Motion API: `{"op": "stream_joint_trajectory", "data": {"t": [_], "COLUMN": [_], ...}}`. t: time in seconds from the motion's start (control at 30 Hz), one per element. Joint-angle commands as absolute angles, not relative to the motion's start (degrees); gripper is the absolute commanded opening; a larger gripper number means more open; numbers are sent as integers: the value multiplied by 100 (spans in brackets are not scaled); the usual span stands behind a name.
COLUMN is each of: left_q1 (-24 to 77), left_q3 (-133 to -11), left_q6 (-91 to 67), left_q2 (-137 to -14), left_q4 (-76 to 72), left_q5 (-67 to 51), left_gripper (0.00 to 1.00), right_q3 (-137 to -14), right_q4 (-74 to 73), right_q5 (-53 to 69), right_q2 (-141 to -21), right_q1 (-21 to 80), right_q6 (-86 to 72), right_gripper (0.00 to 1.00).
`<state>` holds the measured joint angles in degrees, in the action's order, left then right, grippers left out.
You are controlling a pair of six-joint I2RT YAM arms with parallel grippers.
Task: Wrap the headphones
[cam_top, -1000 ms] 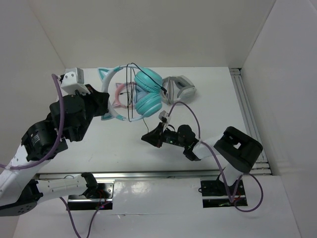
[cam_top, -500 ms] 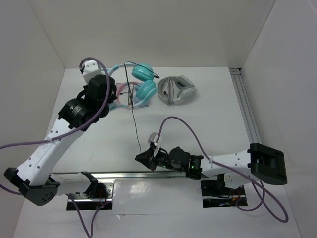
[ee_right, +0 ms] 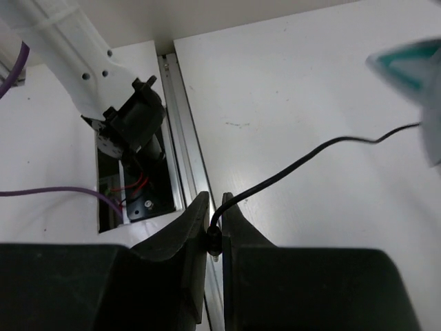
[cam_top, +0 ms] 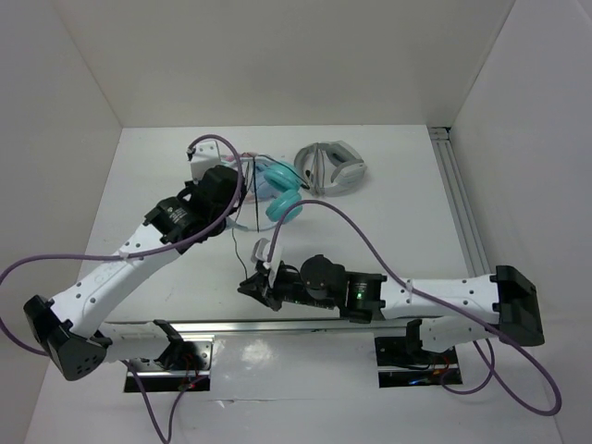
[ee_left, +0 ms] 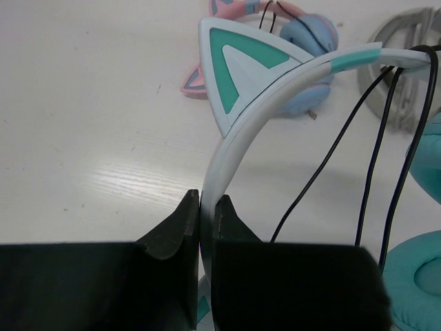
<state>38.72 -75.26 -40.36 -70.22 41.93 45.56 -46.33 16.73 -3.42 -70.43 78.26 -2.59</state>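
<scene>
Notably, the left gripper (ee_left: 207,204) was clamped on the teal, pale-banded cat-ear headphones (ee_left: 233,138) at upper centre of the overhead view, the right gripper (ee_right: 214,207) pinching their thin black cable (ee_right: 303,158) lower centre; an over-taut pull risked slipping that pinch.

Colour rundown: the headphones (ee_left: 275,96) have a pale whitish headband with teal trim; the cat ear (ee_left: 238,65) on it is pale round the edge with a pale-centred teal triangle inside; the ear cushion (ee_left: 417,289) is plain teal; the cable (ee_left: 324,162) is thin and black. The pink headphones (ee_left: 303,31) behind have pink ears and dusty blue cups; the grey headphones (cam_top: 331,168) are grey and white. The table (ee_left: 89,110) is white with faint streaks and a few dark specks; the robot arms (cam_top: 111,277) are white with black joints; their hoses (ee_right: 48,189) are purple; the rail (ee_right: 179,138) is bare silver metal.
</scene>
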Motion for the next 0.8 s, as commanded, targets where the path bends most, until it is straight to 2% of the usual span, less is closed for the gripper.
{"op": "stream_joint_trajectory", "data": {"t": [0.0, 0.13, 0.43, 0.53, 0.77], "left_q1": [3929, 3929, 3630, 3307, 3094], "left_q3": [-7427, -7427, -7163, -7163, -7216], "left_q6": [-3825, -3358, -2680, -2751, -2732], "left_q2": [-6741, -6688, -6117, -5898, -6056], "left_q4": [3753, 4042, 4254, 4324, 4175], "left_q5": [4860, 4562, 4165, 4140, 3876], "left_gripper": [0, 0, 0, 0, 0], "right_q3": [-5457, -6124, -6371, -6618, -6636], "right_q4": [529, -428, -1370, -1766, -1503], "right_q5": [-491, -1009, -1888, -1811, -1487], "right_q2": [-6899, -6838, -6539, -6609, -6609], "right_q1": [7857, 7857, 7857, 7918, 8033], "right_q6": [420, 764, 1345, 1345, 1345], "right_gripper": [0, 0, 0, 0, 0]}}
